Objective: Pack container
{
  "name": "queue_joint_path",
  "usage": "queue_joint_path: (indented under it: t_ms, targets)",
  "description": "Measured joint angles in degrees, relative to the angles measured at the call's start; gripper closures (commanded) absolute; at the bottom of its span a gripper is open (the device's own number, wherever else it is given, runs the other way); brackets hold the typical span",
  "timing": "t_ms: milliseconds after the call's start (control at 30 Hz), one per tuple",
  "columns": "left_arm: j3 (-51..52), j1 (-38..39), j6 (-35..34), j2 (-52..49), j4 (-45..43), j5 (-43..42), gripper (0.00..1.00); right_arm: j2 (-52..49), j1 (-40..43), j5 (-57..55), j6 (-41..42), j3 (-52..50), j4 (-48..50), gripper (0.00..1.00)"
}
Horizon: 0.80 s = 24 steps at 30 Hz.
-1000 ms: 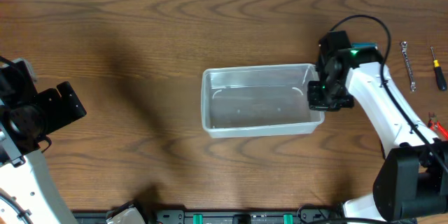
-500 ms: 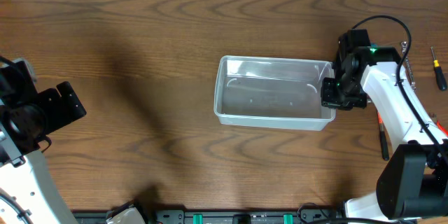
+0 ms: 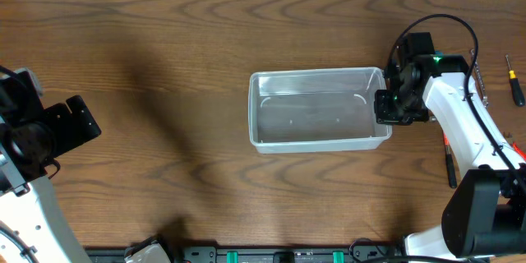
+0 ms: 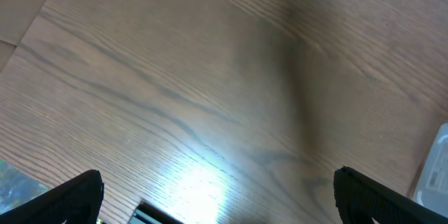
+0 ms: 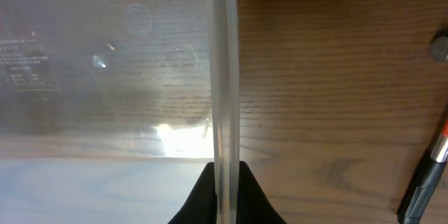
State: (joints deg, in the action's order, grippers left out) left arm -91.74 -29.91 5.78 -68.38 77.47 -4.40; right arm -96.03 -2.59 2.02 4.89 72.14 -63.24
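**Clear, see-through plastic rectangular container** (image 3: 316,72): empty, flat on the dark wood-grain table (image 3: 148,41), right of ctr. Right gripper (image 3: 388,108) is at the container's right short wall, jaws pinching the rim (image 5: 224,77) betw. both fingers. Left gripper (image 3: 70,127) is well apart at the table's left edge, jaws spread wide, nothing held. Black-handled screwdriver (image 3: 515,89) lies nr. the far-right edge.

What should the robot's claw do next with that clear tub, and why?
Probably open the right claw and lift it clear. It is pinched shut on the right wall of the container, which sits flat and empty on the table, while the screwdriver and wrench lie unpacked to the right.
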Motion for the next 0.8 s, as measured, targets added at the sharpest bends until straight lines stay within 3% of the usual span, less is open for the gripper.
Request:
queue_joint_path:
  t_ms: [467, 800]
  targets:
    - [0.0, 0.0, 0.0, 0.0, -0.6, 0.0, 0.02, 0.0, 0.0, 1.0, -2.6, 0.0, 0.5, 0.99]
    - [0.0, 0.0, 0.0, 0.0, -0.6, 0.0, 0.02, 0.0, 0.0, 1.2, 0.2, -0.2, 0.3, 0.99]
